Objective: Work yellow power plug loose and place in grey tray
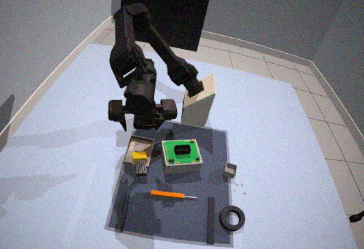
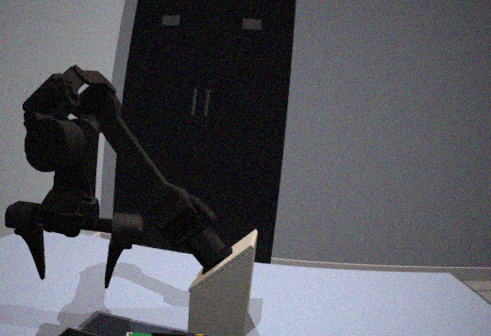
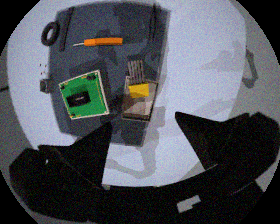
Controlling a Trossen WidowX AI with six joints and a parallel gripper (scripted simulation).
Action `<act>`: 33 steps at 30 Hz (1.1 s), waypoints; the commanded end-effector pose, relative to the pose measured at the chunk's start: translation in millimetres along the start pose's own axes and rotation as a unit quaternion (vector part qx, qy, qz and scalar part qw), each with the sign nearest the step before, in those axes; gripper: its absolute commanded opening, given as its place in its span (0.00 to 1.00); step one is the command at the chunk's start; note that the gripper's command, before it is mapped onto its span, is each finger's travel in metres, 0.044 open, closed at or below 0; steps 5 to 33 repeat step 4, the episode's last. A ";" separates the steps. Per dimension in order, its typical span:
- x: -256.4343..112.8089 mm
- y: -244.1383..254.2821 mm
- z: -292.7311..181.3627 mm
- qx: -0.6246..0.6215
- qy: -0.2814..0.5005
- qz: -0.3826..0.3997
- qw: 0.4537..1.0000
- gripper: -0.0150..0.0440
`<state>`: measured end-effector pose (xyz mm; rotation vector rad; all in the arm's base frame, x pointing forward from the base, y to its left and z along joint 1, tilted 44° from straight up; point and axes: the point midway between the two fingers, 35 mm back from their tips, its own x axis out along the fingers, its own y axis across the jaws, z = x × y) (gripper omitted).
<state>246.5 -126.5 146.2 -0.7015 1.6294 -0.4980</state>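
Plug in Tray, Gripper Released

In the top view, a thin dark tool (image 1: 123, 217) (image 3: 154, 22) lay at the lower left of the mat (image 1: 182, 217) (image 3: 86, 60). The grey tray (image 1: 140, 144) (image 3: 141, 107) sat left of centre. The yellow plug (image 1: 139, 156) (image 3: 139, 90) was located at its lower end, with the plug's grey strands extending over the tray wall. The gripper (image 1: 141, 129) (image 2: 76, 282) (image 3: 143, 119) was raised above and behind the tray, fingers spread wide, holding nothing and well apart from the plug. An orange screwdriver (image 1: 167, 194) (image 3: 105, 41) lay at lower centre. The circuit board (image 1: 192, 156) (image 3: 93, 95) stood at centre, its black socket (image 1: 182, 149) (image 3: 79, 98) free of the plug. Farther right were a dark bar (image 1: 211, 221) (image 3: 66, 30), a small open box (image 1: 229, 175) (image 3: 44, 86) and, at the lower right, a black ring (image 1: 222, 217) (image 3: 44, 36).
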 end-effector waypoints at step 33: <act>-9.2 -1.9 -4.0 0.005 0.004 -0.002 1.000 1.00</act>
